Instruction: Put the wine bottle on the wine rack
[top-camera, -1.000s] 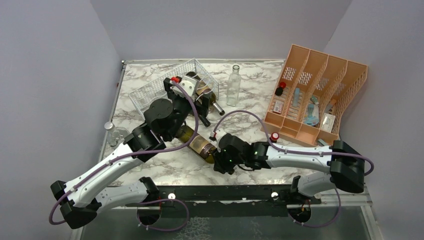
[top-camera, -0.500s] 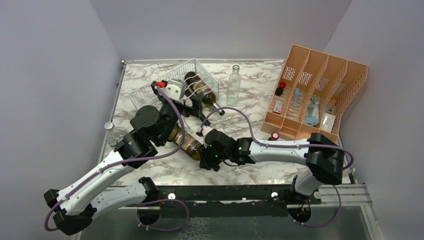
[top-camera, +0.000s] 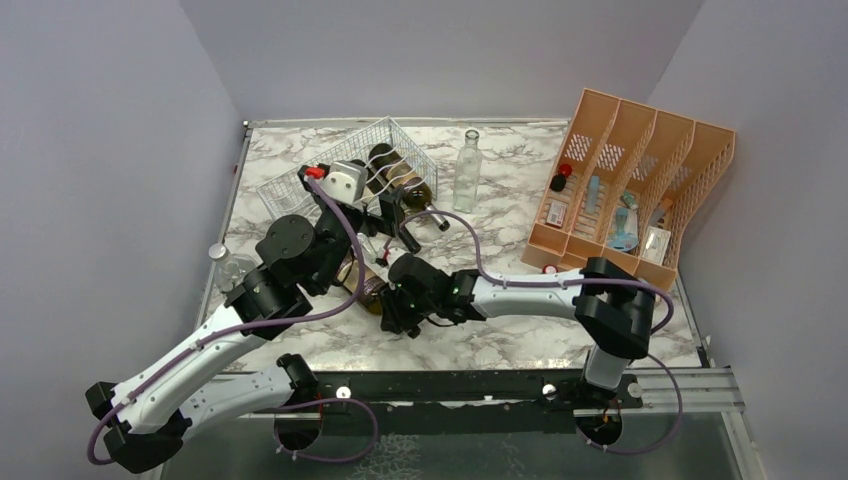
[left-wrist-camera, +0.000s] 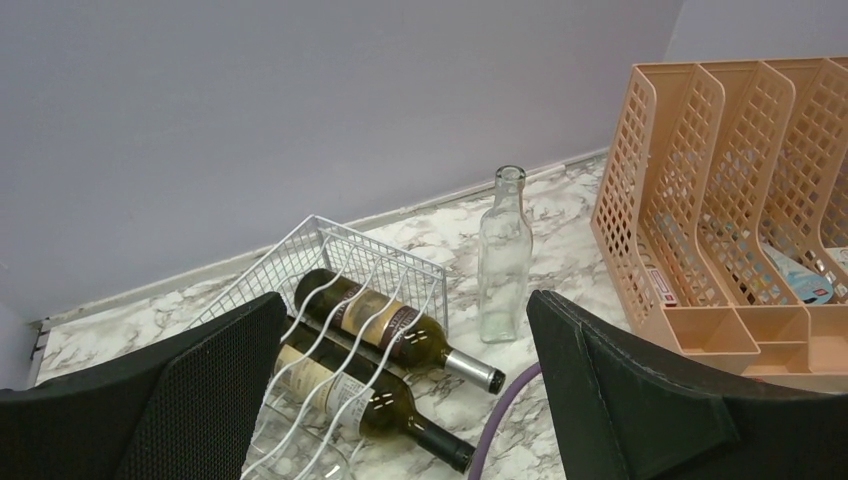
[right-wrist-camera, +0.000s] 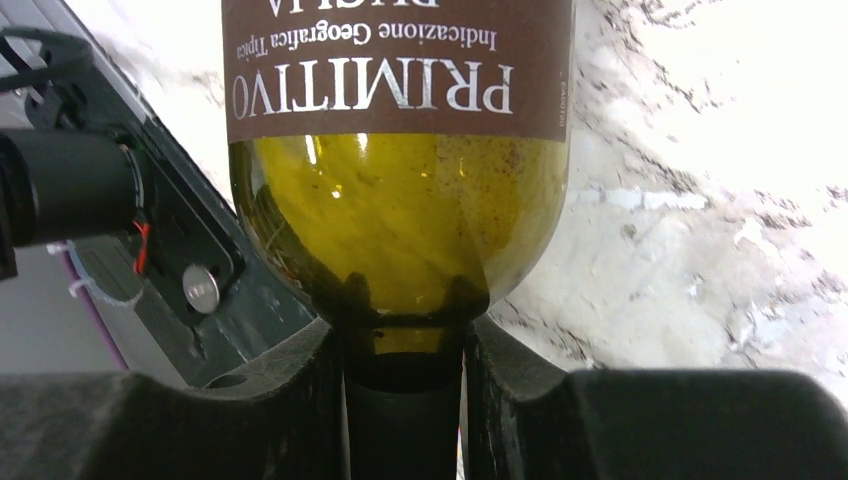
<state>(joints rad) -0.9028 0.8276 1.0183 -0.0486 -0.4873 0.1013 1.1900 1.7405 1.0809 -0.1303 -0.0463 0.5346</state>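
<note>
"How's it laid out, looking down on it?"

"There's a white-veined marble table (top-camera: 500, 215). The peach-orange slotted plastic file organizer (top-camera: 630, 190) is at two o'clock. The silvery-white wire wine rack (top-camera: 290, 185) is at ten, with two dark racked bottles (left-wrist-camera: 385, 325) lying in its wavy tiers. A tall clear glass bottle (top-camera: 467, 170) stands at twelve."

"And the one to be racked?"

"The green glass wine bottle with the brown label (right-wrist-camera: 398, 215) is at about eight o'clock, short of the rack and partly under the left arm (top-camera: 290, 260). The right gripper (right-wrist-camera: 403, 370) is clamped on its neck. The left gripper (left-wrist-camera: 405, 350) is spread wide with nothing in it, facing the rack."

"What worries you?"

"It's held by the neck alone, so I reckon the heavy body could swing or slip free. The arms are crowded too. A lift might strike the left arm, and a wide sweep could tip the clear glass bottle or clip the racked bottles."
</note>
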